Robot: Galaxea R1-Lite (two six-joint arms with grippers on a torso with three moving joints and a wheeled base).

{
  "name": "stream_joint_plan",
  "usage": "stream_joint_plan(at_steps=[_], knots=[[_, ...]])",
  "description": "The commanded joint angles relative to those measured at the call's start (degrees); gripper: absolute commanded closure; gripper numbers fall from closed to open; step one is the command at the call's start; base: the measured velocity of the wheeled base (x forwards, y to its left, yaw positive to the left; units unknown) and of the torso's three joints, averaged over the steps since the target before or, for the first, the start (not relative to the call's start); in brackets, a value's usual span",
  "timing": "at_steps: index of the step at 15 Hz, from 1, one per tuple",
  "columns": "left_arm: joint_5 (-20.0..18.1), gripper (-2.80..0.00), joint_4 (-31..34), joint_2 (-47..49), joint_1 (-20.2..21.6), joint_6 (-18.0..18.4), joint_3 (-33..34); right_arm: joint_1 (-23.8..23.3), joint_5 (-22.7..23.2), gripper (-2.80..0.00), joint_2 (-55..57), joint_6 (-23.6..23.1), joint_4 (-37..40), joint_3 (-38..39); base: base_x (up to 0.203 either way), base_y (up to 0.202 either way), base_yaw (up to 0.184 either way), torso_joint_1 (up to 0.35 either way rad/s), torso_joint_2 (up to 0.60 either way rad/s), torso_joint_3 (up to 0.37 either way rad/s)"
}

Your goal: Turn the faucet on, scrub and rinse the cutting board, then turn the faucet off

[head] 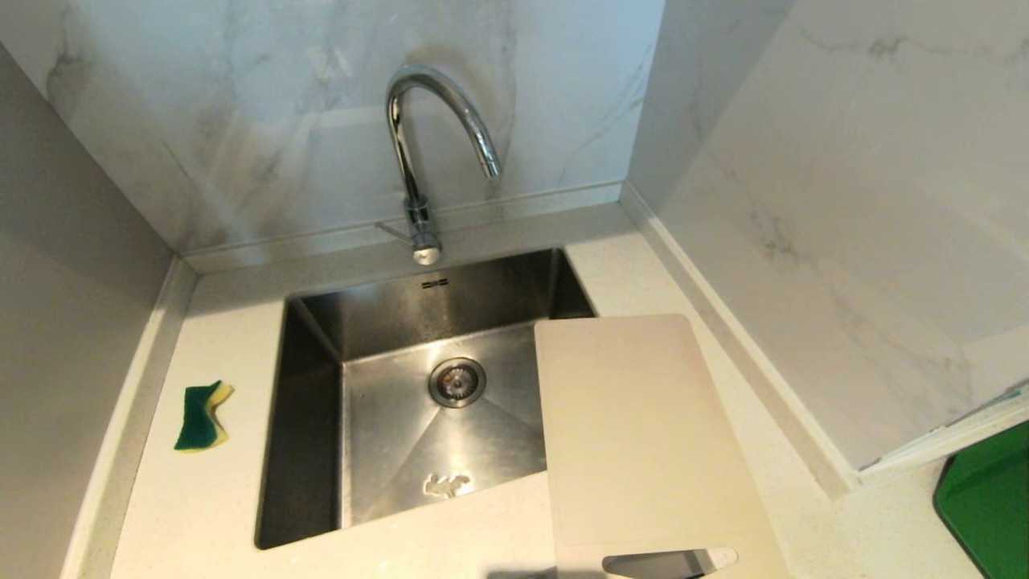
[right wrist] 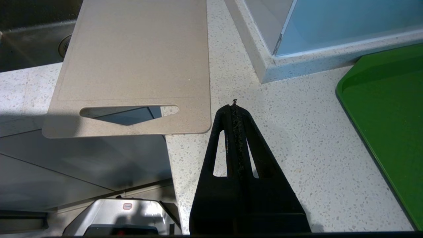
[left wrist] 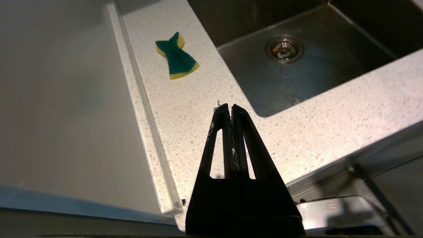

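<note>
The chrome gooseneck faucet (head: 418, 153) rises behind the steel sink (head: 386, 418), its thin lever pointing left at the base; no water runs. The cream cutting board (head: 643, 434) lies flat on the counter's right side, one long edge over the sink, its handle slot (right wrist: 129, 114) overhanging the counter's front edge. Neither arm shows in the head view. My left gripper (left wrist: 230, 106) is shut and empty above the counter in front of the sink's left corner. My right gripper (right wrist: 234, 106) is shut and empty, just right of the board's handle end (right wrist: 132, 69).
A green and yellow sponge (head: 201, 416) (left wrist: 176, 57) lies on the counter left of the sink. A green tray (head: 989, 498) (right wrist: 386, 115) sits at the far right. Marble walls close in the back and the right, a plain grey one the left. The sink drain (head: 457, 381) is uncovered.
</note>
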Motion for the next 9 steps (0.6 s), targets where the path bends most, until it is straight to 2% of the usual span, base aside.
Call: stream_joint_plan(at_steps=[1,3,5,8,9], knots=[[-1.24,0.0,0.48,0.04,-0.06,3.39,0.26,0.03,0.03,0.0,-0.04,-0.02,0.0,-0.01,0.0,0.0,0.0,0.0,0.0,0.0],[-1.41,0.0,0.65,0.04,-0.06,5.51,0.26,-0.05,0.03,0.0,-0.04,-0.02,0.09,-0.01,0.0,0.0,0.0,0.0,0.0,0.0],[-1.4,0.0,0.65,0.04,-0.06,4.68,0.25,0.03,0.03,0.0,0.03,-0.02,0.04,-0.01,0.0,0.0,0.0,0.0,0.0,0.0],[-0.36,0.0,0.58,0.04,-0.06,-2.64,0.2,-0.04,0.03,0.0,-0.04,-0.02,0.08,-0.01,0.0,0.0,0.0,0.0,0.0,0.0],[0.09,0.0,0.57,0.04,-0.06,-3.83,0.18,0.03,0.03,0.0,-0.04,-0.02,0.03,-0.01,0.0,0.0,0.0,0.0,0.0,0.0]])
